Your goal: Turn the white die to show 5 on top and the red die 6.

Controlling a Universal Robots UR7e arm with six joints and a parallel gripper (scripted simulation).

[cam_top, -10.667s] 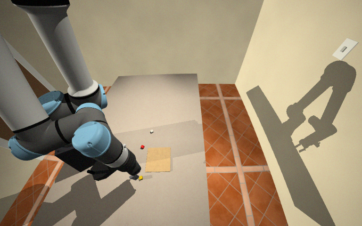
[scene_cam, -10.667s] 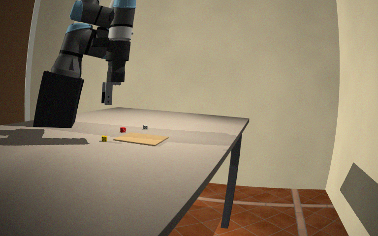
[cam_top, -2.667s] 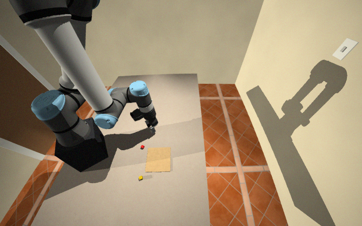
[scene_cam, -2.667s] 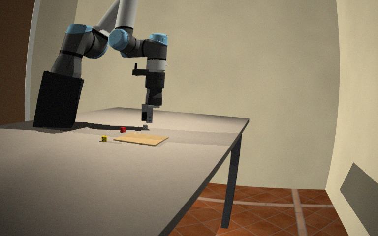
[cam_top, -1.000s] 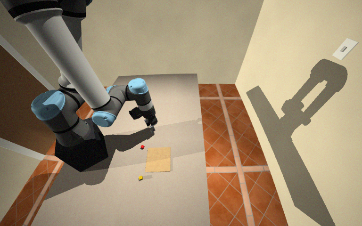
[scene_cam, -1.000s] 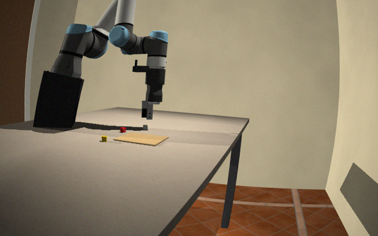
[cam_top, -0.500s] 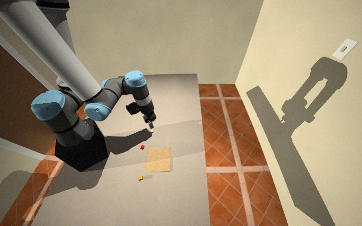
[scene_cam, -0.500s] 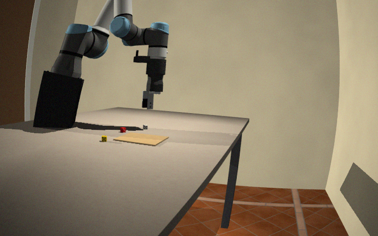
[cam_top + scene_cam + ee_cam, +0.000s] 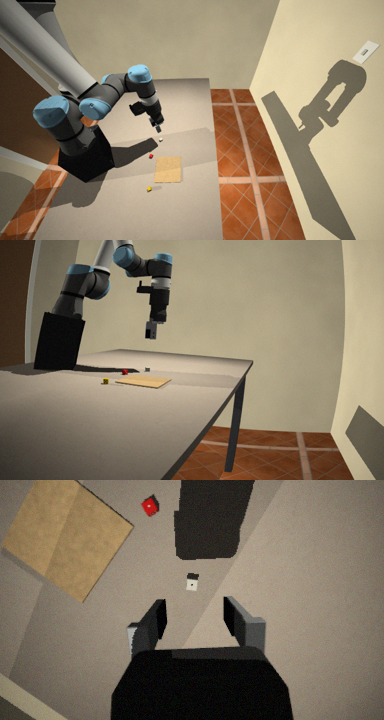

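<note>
Three dice and a mat on a table, open gripper hanging above.

No readable writing anywhere; die pips are too small to count, bar a single dark dot on the white die's top in the wrist view. Gripper (image 9: 150, 334): dark, blocky, fingers spread wide, nothing between them, well above the table (image 9: 184, 93). White die (image 9: 160, 139): small cube, on the bare table at about 11 o'clock from the mat, apart from it. Red die (image 9: 151, 155): cube, just off the mat's corner at 10 o'clock. Yellow die (image 9: 148, 189): black pips, near the mat at 7 o'clock. Mat (image 9: 167, 169): tan, flat, rectangular, faint shadow edge across it, nothing on it. Table: smooth, grey-beige, dark legs.
</note>
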